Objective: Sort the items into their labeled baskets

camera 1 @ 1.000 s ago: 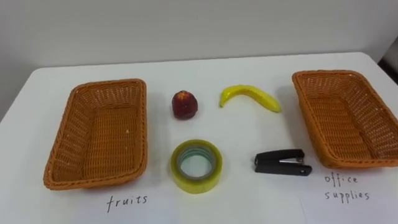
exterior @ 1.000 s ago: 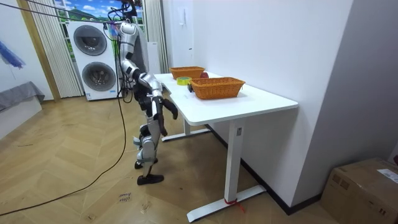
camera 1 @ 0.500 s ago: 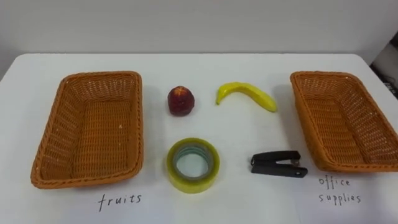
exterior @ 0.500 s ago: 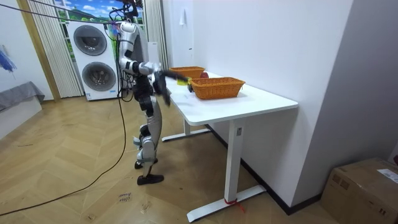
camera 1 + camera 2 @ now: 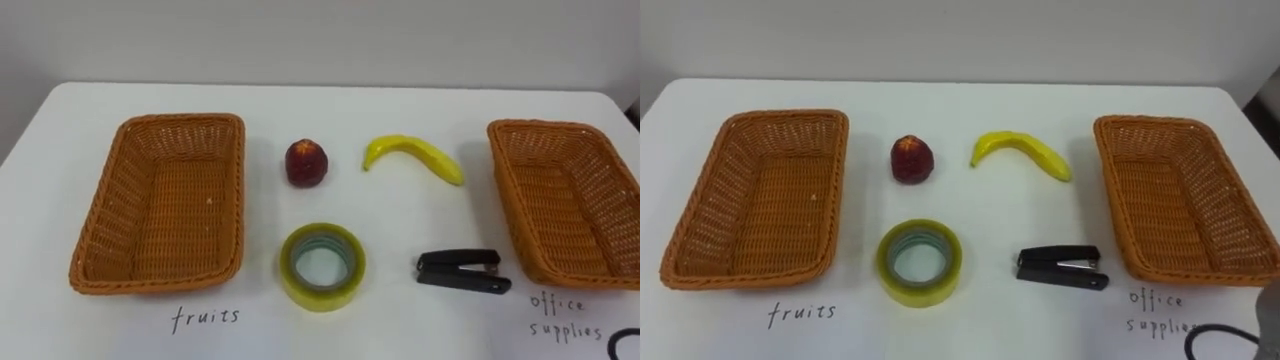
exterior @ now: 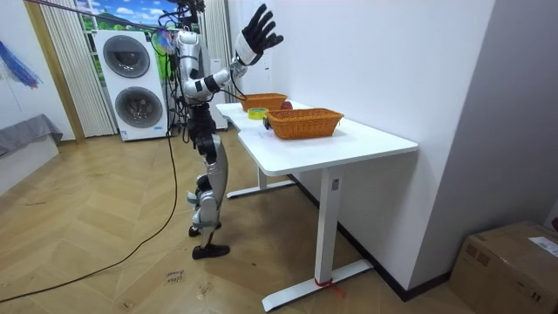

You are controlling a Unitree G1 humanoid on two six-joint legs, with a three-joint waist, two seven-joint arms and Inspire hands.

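**Q:** Which step is in hand?

**A:** The start, by the look of it. All four items lie loose on the table (image 5: 400, 215) and both baskets are empty. No item is picked yet.

**Q:** Where are the items?

**A:** In the eye views:
- The red fruit (image 5: 307, 162) sits upper centre, near the fruit basket (image 5: 186, 119) at frame left.
- The banana (image 5: 415, 155) lies to its right, apart from it.
- The tape roll (image 5: 322, 266) lies flat at lower centre.
- The stapler (image 5: 458, 271) lies lower right, just beside the near corner of the office basket (image 5: 545, 125) at frame right.

A handwritten label (image 5: 205, 318) on the table in front of each basket tells which is which.

**Q:** How do the items look?

**A:**
- Red fruit: small, rounded, dark red.
- Banana: yellow, curved, arch upward.
- Tape roll: a wide yellowish ring with an open core.
- Stapler: black, low, closed, with its long axis across the frame.

**Q:** What is the hand state?

**A:** In the room view the right hand (image 6: 257, 30) is raised high at upper centre-left, above the table's edge. Its fingers are spread apart and it holds nothing. The robot stands upright at the table's edge, toward the room view's left.

**Q:** What does the next move call for?

**A:** Lower the hand onto one item. The stapler is probably the shortest transfer. Being low and flat, it likely needs a pinch across its body.
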